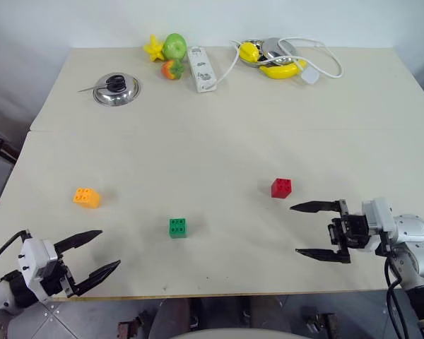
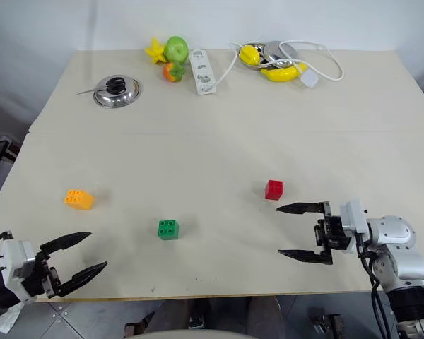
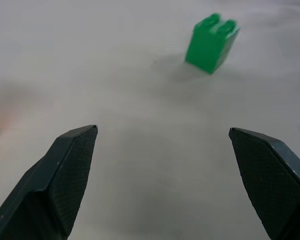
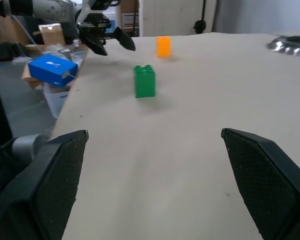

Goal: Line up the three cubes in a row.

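Both grippers stand wide and empty: left gripper point(image 1: 97, 253), right gripper point(image 1: 309, 229). Use the green cube point(image 1: 177, 227) as datum. The red cube point(image 1: 281, 187) lies well right and farther back; the orange cube point(image 1: 86, 197) lies left and slightly back. Bring both outer cubes level with the datum, lowering squarely over the studs. All are small, glossy, four-studded bricks on the desk point(image 1: 219, 134).

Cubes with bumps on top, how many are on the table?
3. The orange-yellow cube sits left, the green cube in the middle nearest the robot, the red cube right. None looks hidden.

Pale table point(image 1: 219, 141): red cube point(image 1: 281, 187), green cube point(image 1: 177, 227), orange cube point(image 1: 86, 197) spread out up front; lid point(image 1: 116, 90), toy fruit point(image 1: 167, 53), power strip point(image 1: 201, 68) at the back.
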`<control>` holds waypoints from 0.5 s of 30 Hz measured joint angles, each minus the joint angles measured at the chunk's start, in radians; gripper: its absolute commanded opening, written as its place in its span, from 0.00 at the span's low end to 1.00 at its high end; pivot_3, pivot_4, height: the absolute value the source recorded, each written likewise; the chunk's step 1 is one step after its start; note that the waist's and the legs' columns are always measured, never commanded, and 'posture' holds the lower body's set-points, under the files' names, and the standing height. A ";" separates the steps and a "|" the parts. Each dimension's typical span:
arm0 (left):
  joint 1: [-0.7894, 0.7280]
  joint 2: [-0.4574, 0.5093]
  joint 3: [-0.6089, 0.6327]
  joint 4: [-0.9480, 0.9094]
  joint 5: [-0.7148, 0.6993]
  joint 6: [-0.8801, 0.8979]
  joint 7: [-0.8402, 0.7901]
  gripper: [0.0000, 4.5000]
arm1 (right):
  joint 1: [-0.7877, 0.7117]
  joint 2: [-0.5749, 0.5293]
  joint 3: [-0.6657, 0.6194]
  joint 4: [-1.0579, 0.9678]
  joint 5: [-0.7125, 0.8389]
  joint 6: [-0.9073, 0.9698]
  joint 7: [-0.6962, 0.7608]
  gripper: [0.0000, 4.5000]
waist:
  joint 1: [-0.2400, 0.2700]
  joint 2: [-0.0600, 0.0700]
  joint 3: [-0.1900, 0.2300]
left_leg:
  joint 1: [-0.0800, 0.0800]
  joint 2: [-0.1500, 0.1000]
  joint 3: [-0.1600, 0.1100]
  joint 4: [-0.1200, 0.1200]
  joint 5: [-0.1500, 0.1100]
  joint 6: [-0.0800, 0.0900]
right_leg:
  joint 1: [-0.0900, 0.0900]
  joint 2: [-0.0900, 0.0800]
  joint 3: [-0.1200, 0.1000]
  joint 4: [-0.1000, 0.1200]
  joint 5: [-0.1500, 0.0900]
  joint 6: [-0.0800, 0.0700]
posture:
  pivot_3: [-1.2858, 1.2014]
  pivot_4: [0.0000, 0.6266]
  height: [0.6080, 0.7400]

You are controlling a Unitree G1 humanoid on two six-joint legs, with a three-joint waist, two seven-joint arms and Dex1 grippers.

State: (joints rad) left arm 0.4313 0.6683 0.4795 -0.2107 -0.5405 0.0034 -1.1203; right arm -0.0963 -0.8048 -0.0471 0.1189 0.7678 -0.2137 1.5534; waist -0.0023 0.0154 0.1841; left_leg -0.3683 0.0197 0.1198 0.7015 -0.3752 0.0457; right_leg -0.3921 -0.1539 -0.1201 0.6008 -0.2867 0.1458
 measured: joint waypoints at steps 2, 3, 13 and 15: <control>-0.064 0.014 -0.061 -0.028 0.004 0.009 -0.007 1.00 | 0.001 0.000 -0.014 0.000 -0.001 0.001 0.000 0.99 | 0.003 0.000 0.000 | 0.000 0.000 0.000 0.000 0.000 0.000 | 0.000 0.000 0.000 0.000 0.000 0.000 | 0.52 0.24 1.00; -0.102 0.015 -0.093 -0.037 0.011 0.012 -0.007 1.00 | 0.000 0.000 -0.014 0.000 -0.002 0.003 0.000 0.99 | 0.003 0.000 0.000 | 0.000 -0.001 0.000 0.000 0.000 0.000 | 0.000 0.000 0.000 0.000 0.000 -0.001 | 0.52 0.24 1.00; -0.414 -0.028 -0.426 0.074 0.167 -0.017 -0.029 0.91 | 0.066 -0.017 -0.072 -0.007 -0.035 0.040 0.000 1.00 | 0.000 0.000 0.000 | -0.001 -0.002 0.001 0.000 0.000 0.001 | 0.000 0.002 -0.001 0.000 0.000 0.000 | 0.52 0.24 1.00; -0.430 -0.031 -0.447 0.082 0.176 -0.024 -0.029 0.80 | 0.085 -0.017 -0.091 -0.018 -0.036 0.041 -0.001 1.00 | 0.002 0.000 0.000 | -0.001 -0.002 0.001 0.000 0.000 0.000 | 0.000 0.002 -0.001 0.001 0.000 0.000 | 0.52 0.24 1.00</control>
State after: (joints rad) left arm 0.0011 0.6372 0.0330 -0.1286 -0.3648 -0.0203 -1.1490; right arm -0.0113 -0.8217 -0.1385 0.1004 0.7322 -0.1730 1.5528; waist -0.0008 0.0157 0.1837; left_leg -0.3690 0.0181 0.1205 0.7019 -0.3748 0.0462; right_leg -0.3919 -0.1516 -0.1210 0.6014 -0.2864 0.1454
